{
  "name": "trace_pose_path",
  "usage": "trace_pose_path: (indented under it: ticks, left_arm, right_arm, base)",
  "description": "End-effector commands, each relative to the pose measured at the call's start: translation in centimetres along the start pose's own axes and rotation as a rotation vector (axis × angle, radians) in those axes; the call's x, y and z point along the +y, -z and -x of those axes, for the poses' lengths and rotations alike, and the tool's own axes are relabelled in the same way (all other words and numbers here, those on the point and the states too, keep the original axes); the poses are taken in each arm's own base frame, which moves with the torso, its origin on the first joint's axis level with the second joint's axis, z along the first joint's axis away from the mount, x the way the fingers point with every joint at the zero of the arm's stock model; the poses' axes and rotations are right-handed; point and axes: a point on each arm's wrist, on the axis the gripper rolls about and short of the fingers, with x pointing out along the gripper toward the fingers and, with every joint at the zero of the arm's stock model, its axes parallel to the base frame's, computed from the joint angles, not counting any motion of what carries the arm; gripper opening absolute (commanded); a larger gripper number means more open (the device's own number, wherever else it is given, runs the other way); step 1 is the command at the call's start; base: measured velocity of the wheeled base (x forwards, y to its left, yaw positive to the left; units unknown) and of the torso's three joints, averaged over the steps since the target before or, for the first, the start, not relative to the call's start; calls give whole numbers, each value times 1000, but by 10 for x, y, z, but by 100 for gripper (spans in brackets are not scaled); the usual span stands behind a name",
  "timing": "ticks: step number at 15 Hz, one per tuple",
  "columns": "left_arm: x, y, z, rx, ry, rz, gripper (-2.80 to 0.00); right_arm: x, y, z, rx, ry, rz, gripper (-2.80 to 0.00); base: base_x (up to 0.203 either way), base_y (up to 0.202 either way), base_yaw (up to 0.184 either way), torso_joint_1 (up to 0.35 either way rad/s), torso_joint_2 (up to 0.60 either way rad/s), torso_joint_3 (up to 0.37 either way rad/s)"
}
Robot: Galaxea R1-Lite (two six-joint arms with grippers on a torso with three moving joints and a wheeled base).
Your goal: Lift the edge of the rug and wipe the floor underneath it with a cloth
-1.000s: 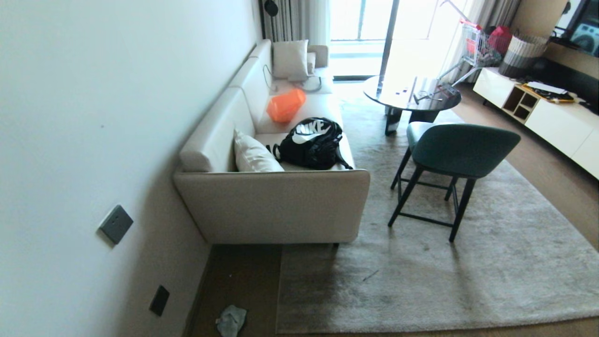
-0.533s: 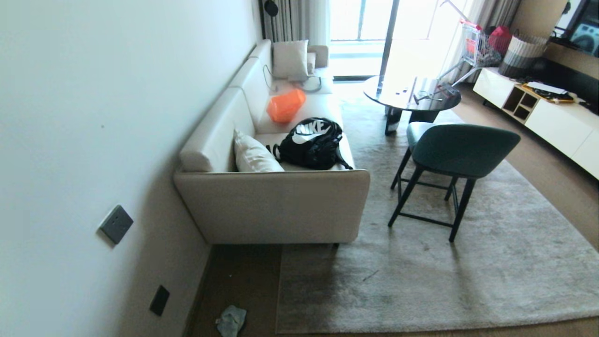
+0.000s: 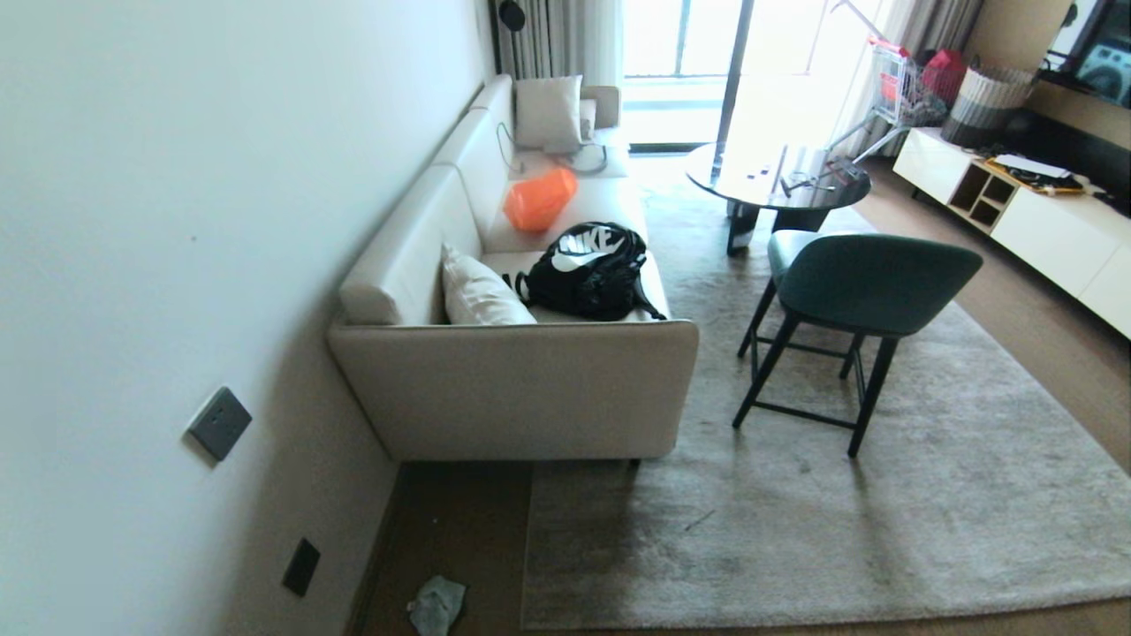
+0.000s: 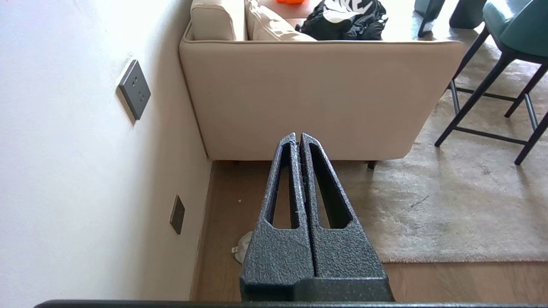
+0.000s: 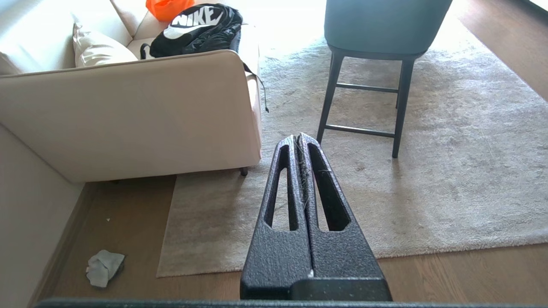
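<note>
The left gripper [image 4: 299, 137] and right gripper [image 5: 298, 137] both have their fingers pressed together on nothing, held above the floor [image 3: 459, 530]. The rug [image 3: 795, 530] lies flat, its near left corner just in front of the sofa [image 3: 512, 389]. The cloth [image 3: 436, 604] lies crumpled on the floor, left of the rug's near corner, close to the wall [image 3: 177, 265].

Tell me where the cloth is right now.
In the head view the cloth lies crumpled on the bare floor at lower left, between the wall's baseboard and the rug's left edge, nearer the robot than the sofa.
</note>
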Motion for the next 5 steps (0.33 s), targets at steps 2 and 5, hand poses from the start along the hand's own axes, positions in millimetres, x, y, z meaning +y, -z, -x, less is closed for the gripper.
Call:
trace_pose_path:
  ticks: [2,5]
  left_arm:
    - [0,0,0,0,0,1,-280]
    - [0,0,0,0,0,1,-280]
  right_arm:
    - [0,0,0,1,0,-2,-280]
    - [0,0,0,1,0,-2,-280]
  base:
    - [0,0,0,0,0,0]
    - [0,0,0,0,0,0]
